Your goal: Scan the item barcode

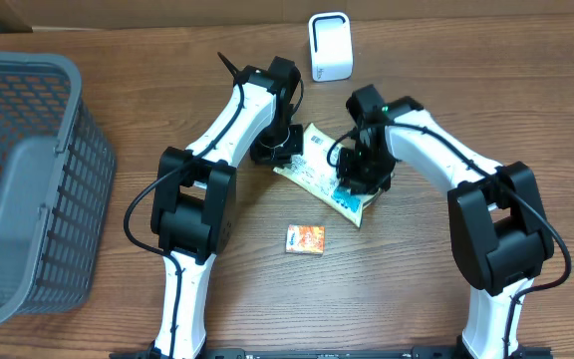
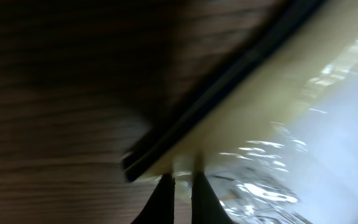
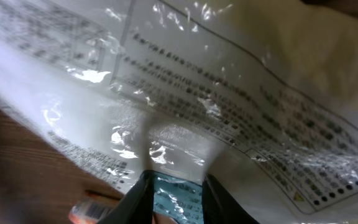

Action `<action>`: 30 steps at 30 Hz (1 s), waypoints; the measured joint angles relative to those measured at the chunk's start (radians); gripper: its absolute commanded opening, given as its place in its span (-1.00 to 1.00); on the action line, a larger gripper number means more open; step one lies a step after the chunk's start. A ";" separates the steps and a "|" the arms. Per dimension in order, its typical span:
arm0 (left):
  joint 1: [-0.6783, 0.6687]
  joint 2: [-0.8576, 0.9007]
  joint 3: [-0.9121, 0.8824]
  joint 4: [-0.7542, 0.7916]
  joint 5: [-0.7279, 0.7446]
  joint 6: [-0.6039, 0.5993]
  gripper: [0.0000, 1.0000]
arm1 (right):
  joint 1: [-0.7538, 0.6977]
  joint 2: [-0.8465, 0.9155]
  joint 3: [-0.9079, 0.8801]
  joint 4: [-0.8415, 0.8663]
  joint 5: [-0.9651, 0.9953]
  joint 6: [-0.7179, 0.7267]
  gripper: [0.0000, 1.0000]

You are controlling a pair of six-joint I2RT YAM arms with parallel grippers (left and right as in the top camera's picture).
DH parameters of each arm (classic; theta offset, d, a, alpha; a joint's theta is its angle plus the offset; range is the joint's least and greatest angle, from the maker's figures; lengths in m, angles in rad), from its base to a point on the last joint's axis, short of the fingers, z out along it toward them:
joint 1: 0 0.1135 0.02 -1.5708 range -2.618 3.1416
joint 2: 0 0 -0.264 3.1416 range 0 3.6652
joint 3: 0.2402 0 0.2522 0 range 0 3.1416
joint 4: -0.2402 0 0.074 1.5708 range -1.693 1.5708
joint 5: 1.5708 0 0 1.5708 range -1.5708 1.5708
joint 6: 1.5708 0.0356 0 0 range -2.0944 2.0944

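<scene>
Centrally on the table (image 1: 387, 299), the packet (image 1: 315, 168) is gripped from both sides. The left arm is stretched forward and bent down at the wrist, its gripper (image 1: 281, 150) pinched fully closed on the packet's left edge. The right arm is folded inward, its gripper (image 1: 353, 189) clamped, narrowly parted, on the packet's blue end. The scanner (image 1: 329, 45) is set far back, beyond the packet; a basket (image 1: 28, 65) is placed far left, a small box (image 1: 306, 239) nearer.

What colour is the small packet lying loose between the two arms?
The small packet is orange with pale patches; clearest overhead.
</scene>
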 measured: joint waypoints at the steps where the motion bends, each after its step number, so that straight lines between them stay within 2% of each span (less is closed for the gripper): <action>1: 0.000 0.002 0.000 -0.007 -0.030 -0.020 -0.92 | 0.000 0.000 -0.025 0.026 -0.008 0.011 -0.45; 9: 0.024 0.004 0.000 -0.012 -0.137 -0.097 -0.92 | -0.034 -0.004 -0.068 0.146 -0.017 0.031 -0.40; 17: 0.100 0.017 0.024 -0.054 -0.126 -0.115 -0.92 | -0.125 -0.004 -0.075 0.386 0.038 0.004 -0.39; 20: 0.127 0.019 0.084 -0.094 -0.098 -0.113 -0.91 | -0.130 -0.004 -0.075 0.391 0.048 -0.009 -0.31; 23: 0.145 0.019 0.144 -0.130 -0.079 -0.101 -0.92 | -0.128 -0.004 -0.063 0.336 0.049 -0.025 -0.14; 25: 0.148 0.019 0.176 -0.143 -0.071 -0.083 -0.90 | -0.127 -0.003 -0.043 0.281 0.050 -0.036 -0.14; 27: 0.148 0.019 0.192 -0.145 -0.067 -0.064 -0.67 | -0.128 -0.003 -0.008 0.202 0.056 -0.039 -0.11; 29: 0.148 0.019 0.193 -0.146 -0.063 -0.050 -0.30 | -0.134 0.000 0.044 0.127 0.059 -0.042 -0.05; 30: 0.148 0.019 0.193 -0.146 -0.060 -0.045 -0.03 | -0.139 0.002 0.074 0.093 0.060 -0.045 0.02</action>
